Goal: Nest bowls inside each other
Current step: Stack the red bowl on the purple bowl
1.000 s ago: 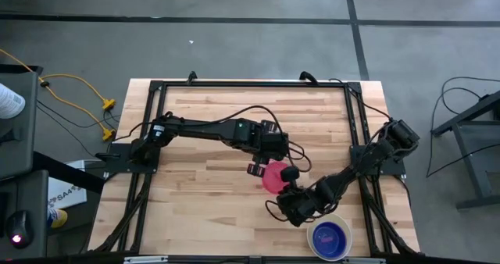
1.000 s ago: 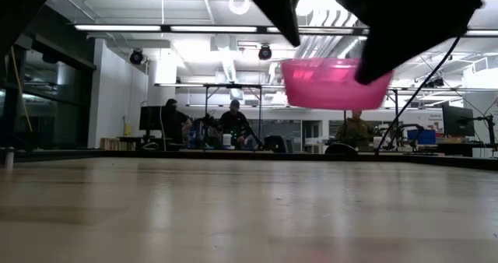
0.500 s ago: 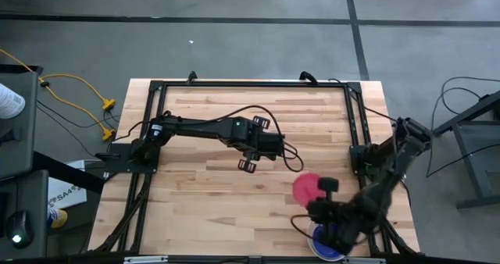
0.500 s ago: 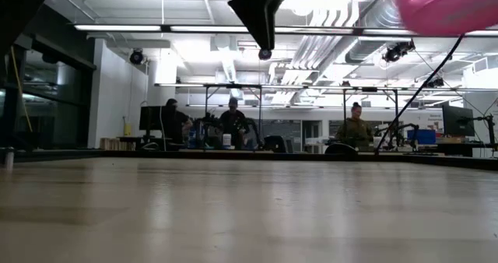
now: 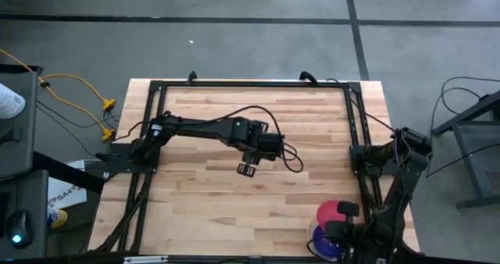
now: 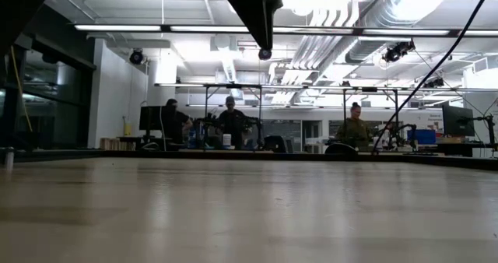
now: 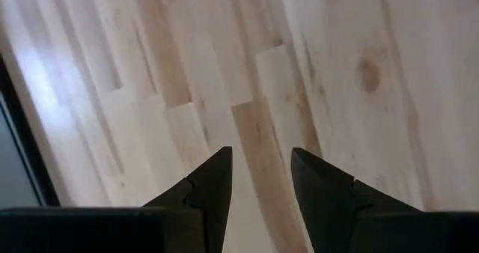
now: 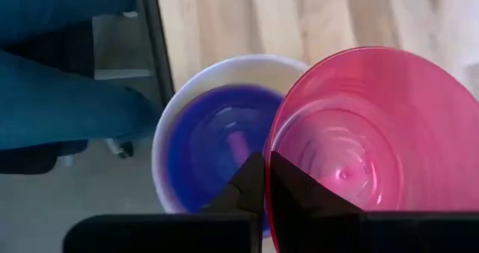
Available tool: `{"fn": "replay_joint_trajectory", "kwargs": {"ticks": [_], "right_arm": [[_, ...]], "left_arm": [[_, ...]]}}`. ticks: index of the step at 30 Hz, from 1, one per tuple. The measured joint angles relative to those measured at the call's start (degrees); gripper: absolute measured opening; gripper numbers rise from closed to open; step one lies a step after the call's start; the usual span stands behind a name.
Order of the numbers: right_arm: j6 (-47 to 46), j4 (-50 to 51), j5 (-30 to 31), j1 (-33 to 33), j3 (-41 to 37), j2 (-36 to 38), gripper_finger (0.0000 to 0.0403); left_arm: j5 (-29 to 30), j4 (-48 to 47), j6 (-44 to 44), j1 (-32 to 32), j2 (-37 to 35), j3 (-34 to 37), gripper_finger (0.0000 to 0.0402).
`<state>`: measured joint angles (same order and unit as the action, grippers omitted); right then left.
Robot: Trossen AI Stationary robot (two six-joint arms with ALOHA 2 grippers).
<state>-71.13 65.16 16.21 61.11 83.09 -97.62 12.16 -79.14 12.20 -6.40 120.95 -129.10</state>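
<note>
The pinkish-red bowl (image 8: 374,141) hangs over the table's near right corner with my right gripper (image 8: 264,157) shut on it. It shows in the high view as the pinkish-red bowl (image 5: 331,212) beside my right gripper (image 5: 344,222). Below it, the white bowl (image 8: 224,64) rests on the table with a blue bowl (image 8: 213,144) nested inside; from above they show as the white bowl (image 5: 314,240). My left gripper (image 7: 262,159) stands open above bare wood at the table's middle (image 5: 248,168). My right gripper grips the pinkish-red bowl by its rim (image 8: 271,144), one finger inside the bowl and one outside. The fingers come from above, pointing steeply down. The bowl is lifted clear, mouth up, and partly overlaps the white bowl below.
Black frame rails (image 5: 356,139) run along the wooden table's (image 5: 203,209) sides. Something blue, like a trouser leg (image 8: 67,96), shows just beyond the table's near edge. In the low view my left gripper's fingers (image 6: 261,14) hang at the top, with people at desks far behind.
My right gripper has carried the pinkish-red bowl from beside my left gripper at the table's middle to the near right corner, over the white bowl, rolling its wrist on the way. The bowl has left the low view.
</note>
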Motion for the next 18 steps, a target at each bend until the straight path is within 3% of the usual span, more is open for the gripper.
{"fn": "replay_joint_trajectory", "kwargs": {"ticks": [8, 18], "right_arm": [[-5.48, -5.07, -1.37, 3.45, 0.00, -1.70, 0.0003], [-5.23, -7.59, 0.71, 5.48, 0.02, -5.52, 0.0003]], "left_arm": [[-1.33, -0.10, -0.94, -0.01, 0.00, 0.00, 0.0136], [-2.64, -0.63, -3.50, -0.01, 0.02, 0.04, 0.0136]]}}
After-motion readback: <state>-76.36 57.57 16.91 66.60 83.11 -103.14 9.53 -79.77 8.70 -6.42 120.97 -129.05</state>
